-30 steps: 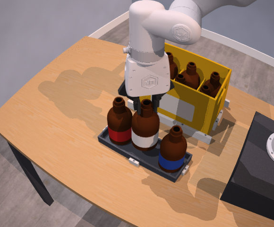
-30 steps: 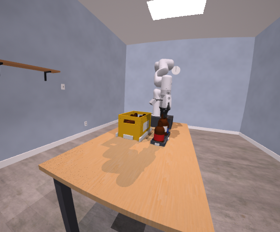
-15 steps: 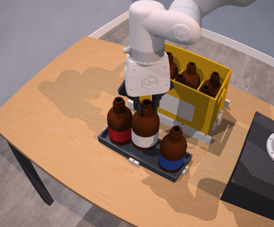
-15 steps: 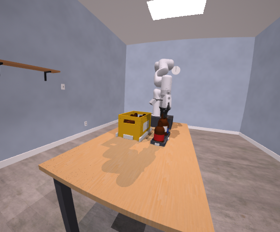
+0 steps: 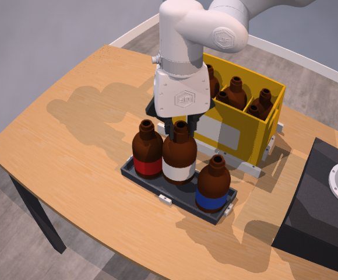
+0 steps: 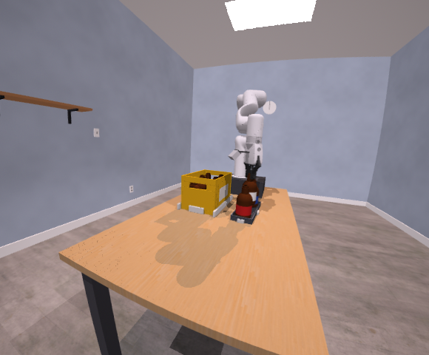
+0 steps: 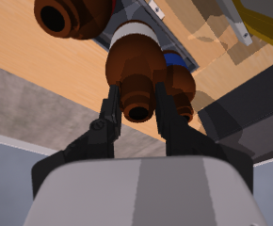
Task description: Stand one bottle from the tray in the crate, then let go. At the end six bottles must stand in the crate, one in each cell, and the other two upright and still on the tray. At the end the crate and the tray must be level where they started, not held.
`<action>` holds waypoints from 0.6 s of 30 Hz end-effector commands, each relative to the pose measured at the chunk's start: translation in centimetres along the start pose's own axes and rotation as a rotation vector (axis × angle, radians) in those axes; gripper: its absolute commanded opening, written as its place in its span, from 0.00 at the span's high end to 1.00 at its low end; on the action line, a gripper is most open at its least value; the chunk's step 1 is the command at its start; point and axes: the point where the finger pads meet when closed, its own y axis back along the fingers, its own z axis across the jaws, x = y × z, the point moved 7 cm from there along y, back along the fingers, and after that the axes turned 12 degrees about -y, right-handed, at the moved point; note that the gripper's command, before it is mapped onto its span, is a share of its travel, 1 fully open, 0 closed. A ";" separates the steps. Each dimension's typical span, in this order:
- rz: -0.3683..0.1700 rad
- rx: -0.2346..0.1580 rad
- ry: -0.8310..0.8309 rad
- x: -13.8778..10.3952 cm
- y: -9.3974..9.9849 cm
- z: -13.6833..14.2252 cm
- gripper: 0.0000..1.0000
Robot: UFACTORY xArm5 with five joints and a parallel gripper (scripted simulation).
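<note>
Gripper [image 5: 181,128] is clamped on the neck of the white-label bottle [image 5: 179,158], one finger each side just under the lip. Wrist view confirms it: fingers pinch the neck with the mouth facing the camera. Neck grip makes sense, since the body looks too wide for the jaws and the neighbours stand too close for a side approach.

The bottle sits higher than the red-label bottle [image 5: 146,150] on its left and the blue-label bottle [image 5: 212,185] on its right. Its base looks lifted off the grey tray [image 5: 175,199], though the contact itself is hard to see. It hangs roughly upright and very close to the red one; touching or not, can't tell.

The yellow crate [image 5: 244,135] is just beyond the tray, held by white brackets on the wooden table [image 5: 73,144]. Five bottle tops show in the cells. The near-left cell is hidden behind the wrist, and I'd judge that's the free one.

Next call: keep lifting until the base tops the crate wall, traverse over the free cell, lower straight, release. Risks: clipping the red bottle on the way up, or swinging the base into the crate wall or a divider.
</note>
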 end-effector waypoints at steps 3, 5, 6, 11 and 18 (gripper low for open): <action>0.001 0.004 0.000 0.0 0.8 -0.1 1.00; 0.001 0.004 0.000 0.0 1.1 -0.1 1.00; 0.001 0.004 0.000 0.0 1.2 -0.1 1.00; 0.001 0.004 0.000 0.0 1.6 -0.1 1.00; 0.001 0.004 0.000 0.0 2.4 -0.1 1.00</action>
